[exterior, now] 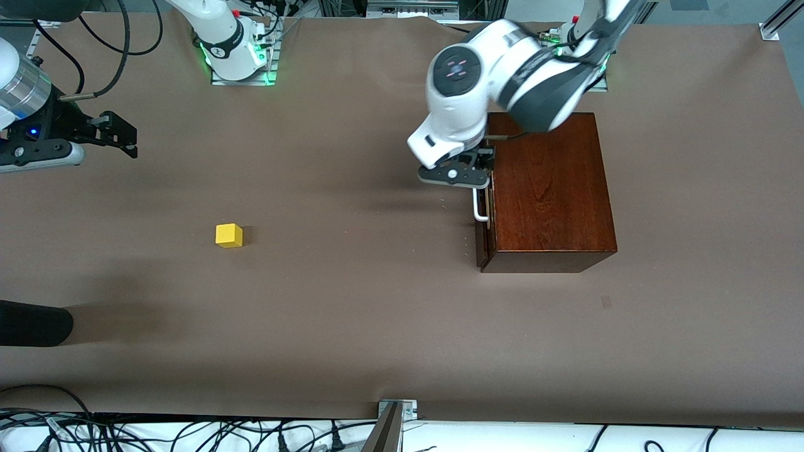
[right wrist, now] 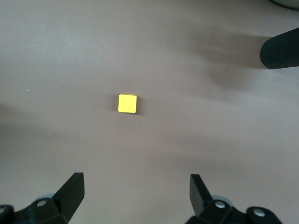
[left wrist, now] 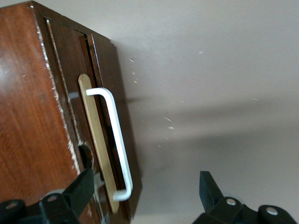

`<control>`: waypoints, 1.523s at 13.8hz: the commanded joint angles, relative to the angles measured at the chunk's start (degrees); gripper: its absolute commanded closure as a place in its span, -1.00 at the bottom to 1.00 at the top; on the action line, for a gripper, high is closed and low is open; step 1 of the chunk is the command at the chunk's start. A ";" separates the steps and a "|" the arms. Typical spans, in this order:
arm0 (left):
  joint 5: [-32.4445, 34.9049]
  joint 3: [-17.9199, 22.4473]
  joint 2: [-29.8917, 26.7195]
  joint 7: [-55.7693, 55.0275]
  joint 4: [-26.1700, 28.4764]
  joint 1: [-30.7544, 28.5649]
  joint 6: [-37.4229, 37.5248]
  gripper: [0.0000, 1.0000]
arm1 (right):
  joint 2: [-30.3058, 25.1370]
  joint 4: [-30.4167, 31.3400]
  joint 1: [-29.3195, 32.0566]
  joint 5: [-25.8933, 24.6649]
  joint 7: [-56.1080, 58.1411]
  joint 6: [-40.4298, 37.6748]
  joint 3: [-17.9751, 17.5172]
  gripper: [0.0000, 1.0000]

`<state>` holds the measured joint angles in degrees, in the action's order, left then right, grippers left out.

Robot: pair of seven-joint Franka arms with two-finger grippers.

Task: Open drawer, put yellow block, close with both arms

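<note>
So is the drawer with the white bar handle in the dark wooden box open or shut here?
Shut, or nearly: the dark drawer front sits close against the glossy mahogany box, and no pale tray shows. The open left gripper is above and beside the white bar handle.

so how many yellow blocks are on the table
1. The yellow block sits on the bare table toward the right arm's end, apart from the wooden box. None other visible; inside the box is hidden.

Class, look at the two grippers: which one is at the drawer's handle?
The left gripper, open above and beside the drawer's white handle; the right gripper waits open above bare table, away from the yellow block.
</note>
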<state>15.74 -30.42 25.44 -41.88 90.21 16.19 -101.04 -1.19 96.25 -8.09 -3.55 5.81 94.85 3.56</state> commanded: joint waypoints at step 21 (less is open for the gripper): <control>15.37 0.19 2.69 -12.78 12.89 1.82 -10.40 -1.00 | 0.22 -1.33 0.18 0.91 -0.45 -1.42 -0.05 -1.00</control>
<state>28.31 -30.28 28.08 -53.07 102.23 17.71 -111.86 -1.19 96.24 -8.09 -3.54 5.81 94.82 3.56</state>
